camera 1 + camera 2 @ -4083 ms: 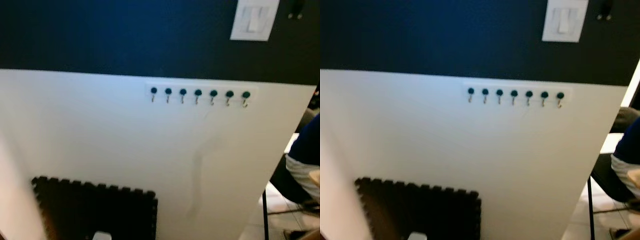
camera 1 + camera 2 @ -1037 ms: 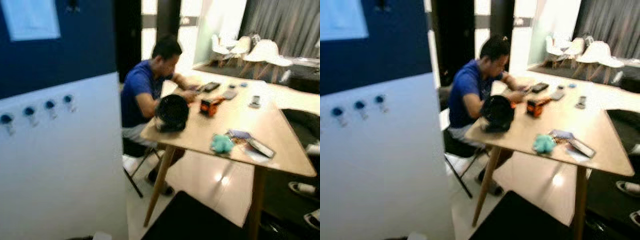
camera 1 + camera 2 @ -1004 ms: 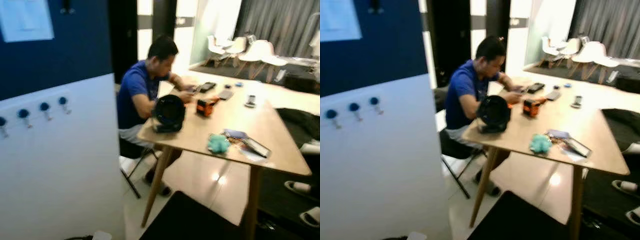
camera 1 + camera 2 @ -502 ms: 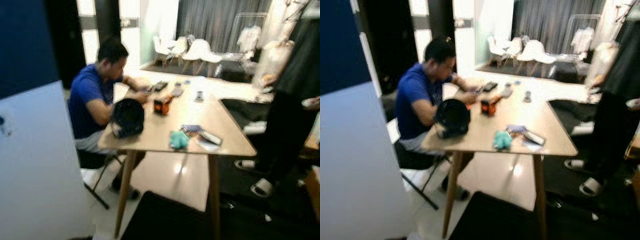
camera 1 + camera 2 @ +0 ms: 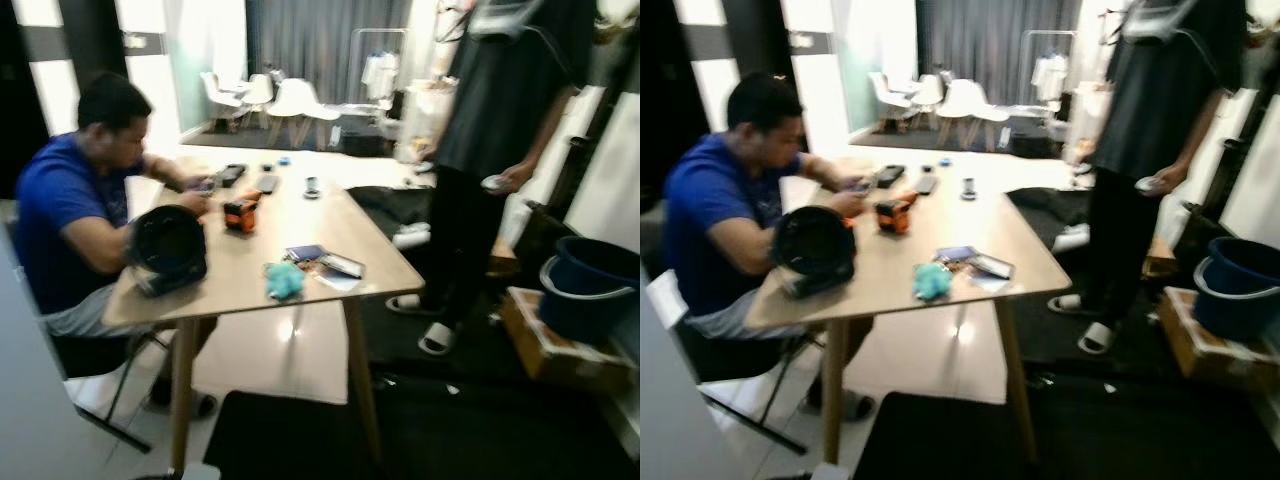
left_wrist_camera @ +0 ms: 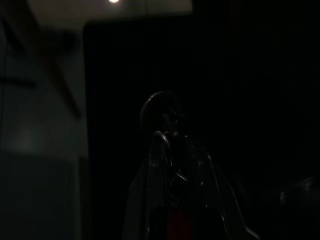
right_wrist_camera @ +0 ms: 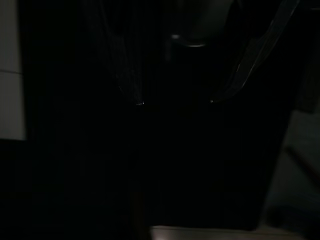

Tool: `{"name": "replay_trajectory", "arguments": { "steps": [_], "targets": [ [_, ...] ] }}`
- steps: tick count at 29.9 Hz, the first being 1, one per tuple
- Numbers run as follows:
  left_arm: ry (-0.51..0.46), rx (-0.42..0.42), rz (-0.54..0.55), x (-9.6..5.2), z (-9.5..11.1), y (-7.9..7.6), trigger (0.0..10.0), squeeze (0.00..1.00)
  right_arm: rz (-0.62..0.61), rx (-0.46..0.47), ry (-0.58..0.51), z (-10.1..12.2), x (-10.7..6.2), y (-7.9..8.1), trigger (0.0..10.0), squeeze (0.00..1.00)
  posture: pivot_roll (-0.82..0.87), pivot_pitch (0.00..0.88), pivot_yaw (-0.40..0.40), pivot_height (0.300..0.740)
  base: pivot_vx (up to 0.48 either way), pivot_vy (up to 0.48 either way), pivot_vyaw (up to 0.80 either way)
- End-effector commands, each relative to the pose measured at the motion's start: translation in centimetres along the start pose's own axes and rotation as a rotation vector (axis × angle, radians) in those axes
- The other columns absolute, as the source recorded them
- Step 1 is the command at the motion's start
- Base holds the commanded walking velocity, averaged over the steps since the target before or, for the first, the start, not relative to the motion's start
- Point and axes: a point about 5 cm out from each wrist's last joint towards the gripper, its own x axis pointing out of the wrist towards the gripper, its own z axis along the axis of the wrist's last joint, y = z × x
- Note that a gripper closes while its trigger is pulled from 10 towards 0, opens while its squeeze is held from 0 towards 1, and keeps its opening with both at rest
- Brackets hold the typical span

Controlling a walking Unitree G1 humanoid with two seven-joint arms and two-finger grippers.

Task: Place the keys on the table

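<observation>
In the dark left wrist view my left gripper is shut on a bunch of keys; a metal key ring sticks up past the fingertips and something red shows lower between the fingers. The wooden table stands ahead, slightly left in the eye views, its near corner toward me. In the right wrist view my right gripper hangs in shade, its two fingers spread apart with nothing between them.
A seated person in a blue shirt works at the table's left side. On the table lie a black round object, an orange item, a teal cloth and papers. A standing person, a blue bucket and a dark floor mat are at the right.
The camera has swung right: the white wall with hooks has left the picture, the table has shifted to the left, and the standing person and blue bucket have come into view.
</observation>
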Motion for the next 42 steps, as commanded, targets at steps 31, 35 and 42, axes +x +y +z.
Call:
{"name": "replay_trajectory", "arguments": {
  "steps": [31, 35, 42],
  "targets": [
    [-0.022, 0.001, -0.024, 0.2, 0.5, -0.6, 10.0, 0.00, 0.001, 0.014, 0.004, -0.1, 0.1, 0.6, 10.0, 0.00, 0.06, 0.023, 0.026, 0.740, 0.040, 0.000, 0.00],
    [-0.025, 0.003, -0.029, 0.3, 0.6, -0.6, 10.0, 0.00, 0.001, 0.016, 0.004, -0.1, 0.1, 0.7, 10.0, 0.00, 0.06, 0.023, 0.027, 0.740, 0.397, 0.000, 0.00],
    [-0.022, 0.003, -0.047, 0.2, 0.5, -0.7, 10.0, 0.00, 0.001, 0.019, 0.004, -0.1, 0.1, 0.8, 10.0, 0.00, 0.06, 0.022, 0.027, 0.740, 0.406, 0.000, 0.00]
  ]
}}
